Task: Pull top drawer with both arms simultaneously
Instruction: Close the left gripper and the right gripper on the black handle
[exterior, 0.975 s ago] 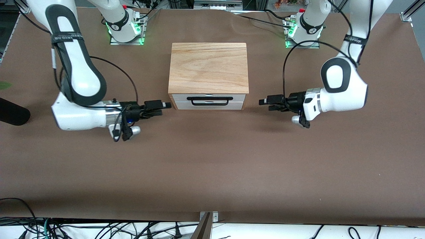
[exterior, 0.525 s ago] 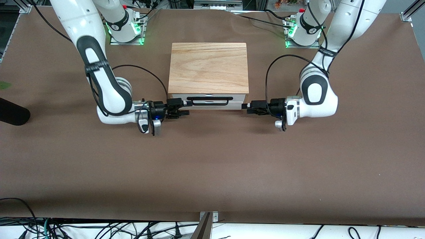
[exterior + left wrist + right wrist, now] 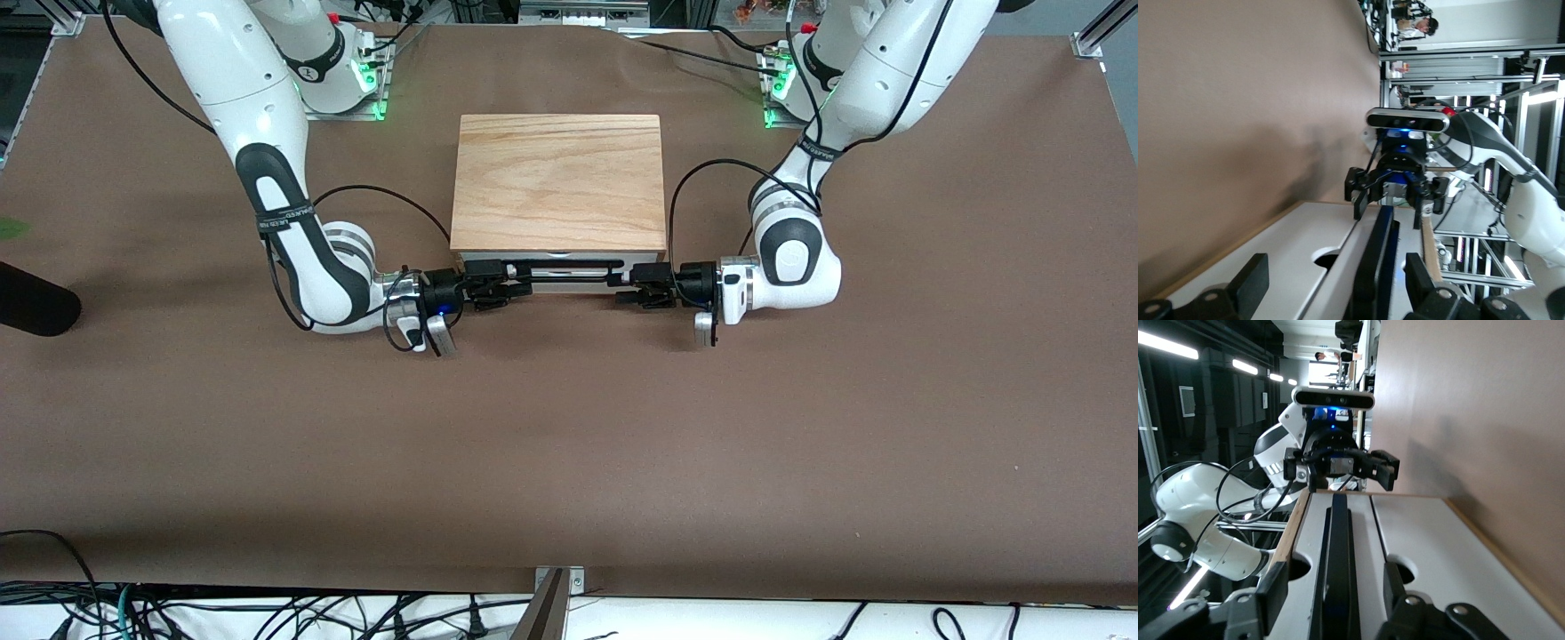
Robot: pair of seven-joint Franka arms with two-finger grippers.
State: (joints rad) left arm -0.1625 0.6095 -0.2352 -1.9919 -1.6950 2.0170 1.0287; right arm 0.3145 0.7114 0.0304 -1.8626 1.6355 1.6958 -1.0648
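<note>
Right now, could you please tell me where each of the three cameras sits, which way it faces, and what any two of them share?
Front view: high across the table, facing both bases; shows both arms, the oak cabinet, and the left hand and right hand at the top drawer.
Left wrist view: on the left wrist, looking along the drawer's black handle toward the right hand; own fingers straddle it.
Right wrist view: mirrored, along the handle toward the left hand.
Both wrist views share the handle.

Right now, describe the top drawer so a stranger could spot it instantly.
Find the oak-topped cabinet mid-table between the arms. The top drawer is the upper white panel on its front. Unlike the panel below, it carries the wide black wire handle.
</note>
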